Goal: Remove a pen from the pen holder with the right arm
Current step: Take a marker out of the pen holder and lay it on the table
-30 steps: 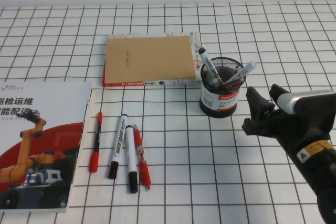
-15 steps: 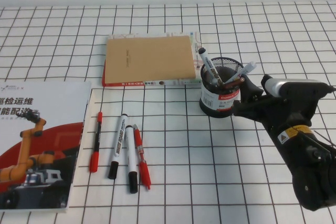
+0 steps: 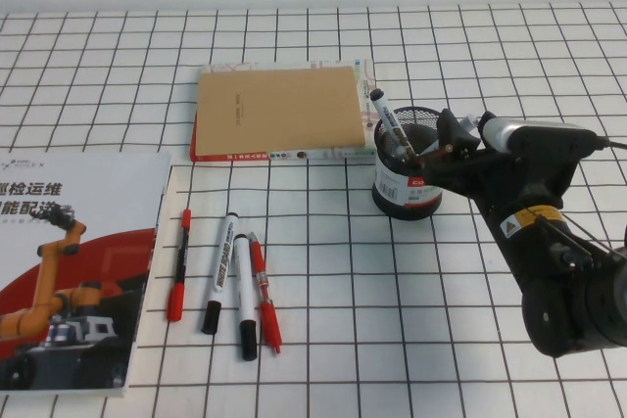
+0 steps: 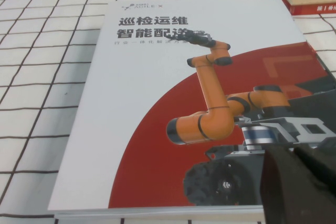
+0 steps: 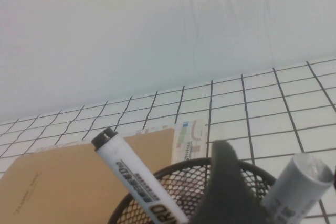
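Observation:
A black mesh pen holder stands right of the table's middle. A white marker with a black cap leans out of it to the left. In the right wrist view the holder's rim and that marker show close up, with a grey-ended marker beside them. My right gripper is at the holder's right rim, open. One dark finger is over the holder, and the grey-ended marker stands between the two fingers without being clamped. My left gripper hangs shut over a brochure.
A brown notebook lies just behind and left of the holder. The robot brochure covers the front left. Several red and black pens lie side by side between the brochure and the holder.
My right gripper has moved left and away from me, from beside the holder to its rim. Its open fingers now stand either side of the grey-ended marker.

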Controlling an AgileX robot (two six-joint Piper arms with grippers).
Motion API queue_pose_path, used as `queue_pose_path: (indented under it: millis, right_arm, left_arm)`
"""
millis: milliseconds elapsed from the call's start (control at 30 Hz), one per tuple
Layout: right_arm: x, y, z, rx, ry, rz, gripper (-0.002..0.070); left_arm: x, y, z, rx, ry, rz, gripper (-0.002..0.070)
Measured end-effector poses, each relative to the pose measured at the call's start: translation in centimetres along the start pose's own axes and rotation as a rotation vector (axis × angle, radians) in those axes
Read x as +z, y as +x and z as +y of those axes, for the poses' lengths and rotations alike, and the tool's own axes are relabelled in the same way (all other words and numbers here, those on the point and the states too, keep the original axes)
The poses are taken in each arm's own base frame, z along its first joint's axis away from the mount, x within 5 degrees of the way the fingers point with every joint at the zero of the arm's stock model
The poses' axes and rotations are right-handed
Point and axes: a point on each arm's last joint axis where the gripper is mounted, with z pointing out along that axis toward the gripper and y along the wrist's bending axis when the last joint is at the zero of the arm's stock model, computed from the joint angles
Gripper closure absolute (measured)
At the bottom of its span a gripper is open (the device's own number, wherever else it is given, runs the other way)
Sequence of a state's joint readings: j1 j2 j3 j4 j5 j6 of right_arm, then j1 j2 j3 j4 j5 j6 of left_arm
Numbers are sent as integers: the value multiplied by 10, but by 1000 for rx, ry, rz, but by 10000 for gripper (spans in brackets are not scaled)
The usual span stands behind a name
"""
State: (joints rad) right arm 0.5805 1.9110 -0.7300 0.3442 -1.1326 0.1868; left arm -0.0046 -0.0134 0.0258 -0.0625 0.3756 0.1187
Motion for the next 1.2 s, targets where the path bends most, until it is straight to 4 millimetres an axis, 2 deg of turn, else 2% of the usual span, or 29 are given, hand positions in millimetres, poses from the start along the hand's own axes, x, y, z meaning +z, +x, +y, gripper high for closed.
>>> queue_pose_path:
  millis: [500, 900, 1200]
  right_arm:
    - [12, -5, 1, 69, 13, -35, 300]
    - [13, 3, 1, 53, 3, -3, 405]
    - [13, 2, 1, 58, -7, -22, 559]
  left_arm:
    - [0, 0, 0, 0, 0, 0, 679]
    - [0, 0, 0, 0, 0, 0, 679]
    - [0, 0, 0, 0, 0, 0, 679]
